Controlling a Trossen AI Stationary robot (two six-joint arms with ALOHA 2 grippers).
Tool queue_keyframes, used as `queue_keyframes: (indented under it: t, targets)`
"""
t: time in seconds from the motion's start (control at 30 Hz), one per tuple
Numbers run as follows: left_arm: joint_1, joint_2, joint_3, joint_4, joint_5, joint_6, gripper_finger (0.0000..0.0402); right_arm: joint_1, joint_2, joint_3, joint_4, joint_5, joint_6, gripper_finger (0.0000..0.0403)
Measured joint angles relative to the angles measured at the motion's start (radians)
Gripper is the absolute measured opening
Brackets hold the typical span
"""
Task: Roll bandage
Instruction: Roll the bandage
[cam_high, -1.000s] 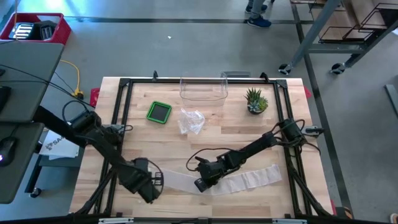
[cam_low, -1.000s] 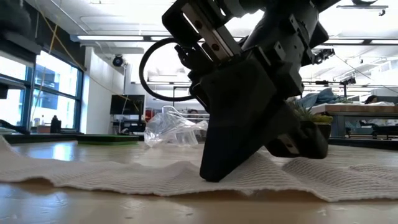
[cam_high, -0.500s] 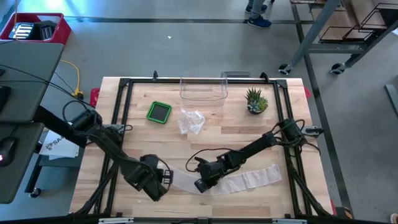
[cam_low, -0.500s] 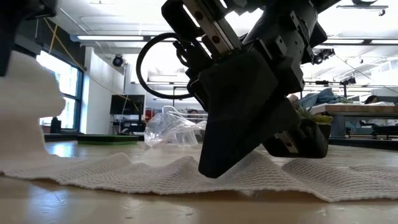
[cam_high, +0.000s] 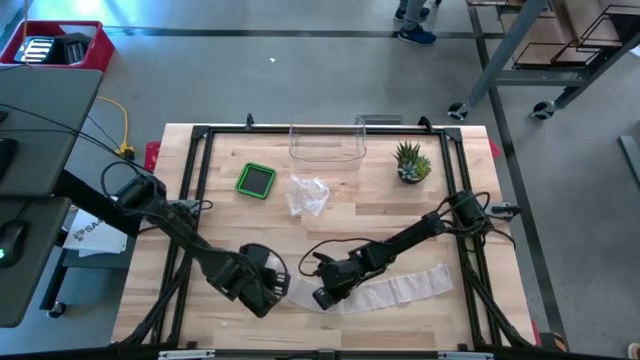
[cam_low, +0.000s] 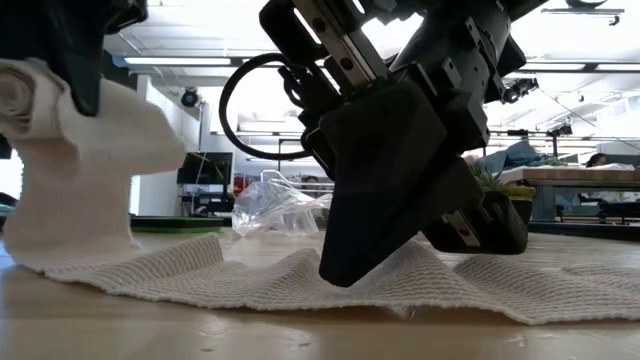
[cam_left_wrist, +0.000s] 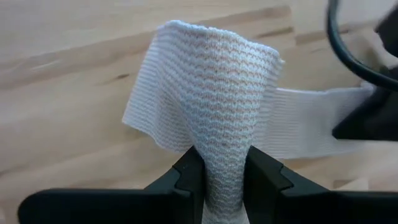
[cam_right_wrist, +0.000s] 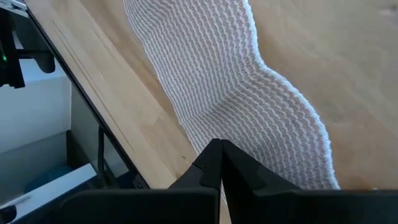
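Bandage (cam_high: 400, 290) lies stretched flat along the table's (cam_high: 450, 200) near edge, its long axis running left to right, one end reaching toward the near right corner and the other lifted at the left. At that left end, the left gripper (cam_high: 268, 288), low over the near edge left of centre, pinches a small roll of the mesh between its fingers (cam_left_wrist: 189, 174); the left wrist view shows the fabric doubled over and standing up out of the jaws, the rest trailing away across the wood. The low view shows that raised roll (cam_low: 70, 160) held clear of the tabletop, with the strip sloping down from it to the surface. Just to the right, near the middle of the near edge, the right gripper (cam_high: 325, 297), fingers pressed together, bears down on the strip and appears to pin it. From there the bandage runs flat and unrolled toward the right. The job looks barely begun: only the left end is gathered, in a small roll of several turns, and nearly the whole length is left to wind.
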Motion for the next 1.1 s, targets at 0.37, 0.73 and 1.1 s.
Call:
queue_keyframes:
  t: [0.37,0.73,1.1]
  targets:
    - [0.047,0.000,0.000,0.039,0.017,0.146,0.0075,0.000,0.000,0.000,0.001,-0.001,0.000,0.0000]
    - [0.068,0.000,0.000,0.072,0.028,0.272,0.0153,0.000,0.000,0.000,0.001,-0.014,0.000,0.0000]
    - [0.107,0.000,0.000,0.048,0.115,0.393,0.0189,-0.011,-0.013,0.002,-0.010,-0.055,-0.061,0.0000]
